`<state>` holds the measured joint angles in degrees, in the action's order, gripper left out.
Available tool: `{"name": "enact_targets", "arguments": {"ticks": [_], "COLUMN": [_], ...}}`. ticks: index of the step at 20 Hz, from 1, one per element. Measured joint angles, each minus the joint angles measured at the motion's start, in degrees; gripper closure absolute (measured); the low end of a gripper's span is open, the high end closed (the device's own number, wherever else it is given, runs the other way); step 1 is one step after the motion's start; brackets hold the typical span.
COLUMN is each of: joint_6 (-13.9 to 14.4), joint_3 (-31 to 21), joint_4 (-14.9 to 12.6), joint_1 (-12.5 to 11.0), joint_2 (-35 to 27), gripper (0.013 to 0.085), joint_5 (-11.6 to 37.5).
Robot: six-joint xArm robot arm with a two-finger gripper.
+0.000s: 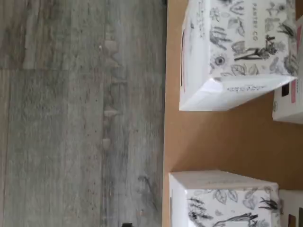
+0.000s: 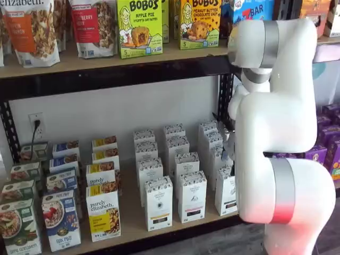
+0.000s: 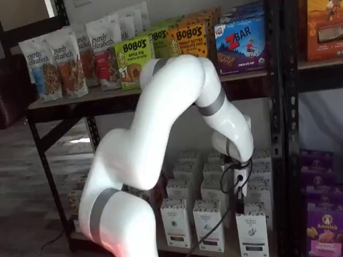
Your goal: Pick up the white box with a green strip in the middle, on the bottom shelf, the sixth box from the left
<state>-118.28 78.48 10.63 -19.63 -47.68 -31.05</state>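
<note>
Fingers (image 3: pixel 239 203) show only as a dark sliver under the white gripper (image 3: pixel 239 199), with a cable beside them. No gap can be read from that sliver, but the jaws are spread wide and nothing is in them. In the other shelf view the arm (image 2: pixel 276 122) hides the gripper.

- The white box (image 2: pixel 226 191) (image 3: pixel 252 231) stands upright at the front edge of the bottom shelf (image 2: pixel 133 226), rightmost of the white cartons in the front row and by the right upright. The arm covers its right side in one shelf view.
- The strip colour is hard to read on it.
- The gripper hangs just above and a little left of it, not touching.
- Two similar white cartons (image 2: pixel 158 204) (image 2: pixel 192 196) are next along the front edge to its left. More of the same stand in files behind, toward the back wall.
- The wrist view shows two floral-printed carton tops (image 1: pixel 236 52) (image 1: pixel 222 198) on the bare wood at the shelf's front edge, well apart, with grey floor (image 1: pixel 80 118) beyond.
- The left half of the shelf holds yellow-labelled purely elizabeth boxes (image 2: pixel 103 215) and blue cartons (image 2: pixel 61 220).
- The upper shelf (image 2: pixel 106 61) carries BOBO'S boxes (image 2: pixel 139 26) and granola bags (image 2: pixel 32 29).
</note>
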Motion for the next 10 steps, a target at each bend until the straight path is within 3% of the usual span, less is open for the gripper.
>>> {"name": "enact_targets", "arguments": {"ticks": [7, 10], "joint_6": [3.5, 3.9], "joint_3": [5.8, 7.4], "joint_4": [-3.6, -3.9], "joint_1": [0.5, 0.6], "joint_2": [-5.4, -7.1], "gripper": [0.013, 0.013], "joint_5": [-0.3, -0.2]}}
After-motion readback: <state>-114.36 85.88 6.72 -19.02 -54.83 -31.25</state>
